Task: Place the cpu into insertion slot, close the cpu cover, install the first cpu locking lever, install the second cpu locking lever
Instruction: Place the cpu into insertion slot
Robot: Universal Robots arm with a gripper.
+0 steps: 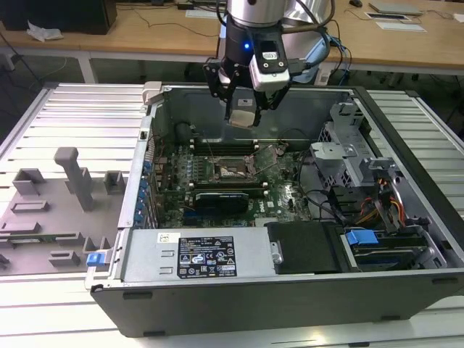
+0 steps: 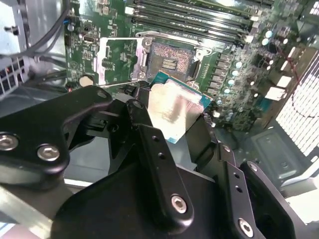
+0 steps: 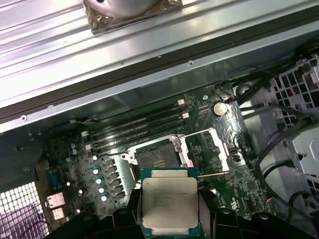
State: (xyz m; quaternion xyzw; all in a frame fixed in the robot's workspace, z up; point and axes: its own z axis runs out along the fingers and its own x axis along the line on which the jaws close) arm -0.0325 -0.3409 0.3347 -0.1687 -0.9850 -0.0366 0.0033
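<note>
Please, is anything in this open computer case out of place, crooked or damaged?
Nothing stands out but the cpu's angle. The small flat square silver-topped cpu is gripped in the black pincer, above the green motherboard. Its edges are turned out of line with those of the open black-framed insertion slot.

1. A black-and-white label [image 1: 207, 255] lies on the silver power supply housing [image 1: 145, 255]; its print and symbols are too small to read.
2. The cpu [image 3: 170, 200] has faint printed lines on its metal top; none are legible.
</note>
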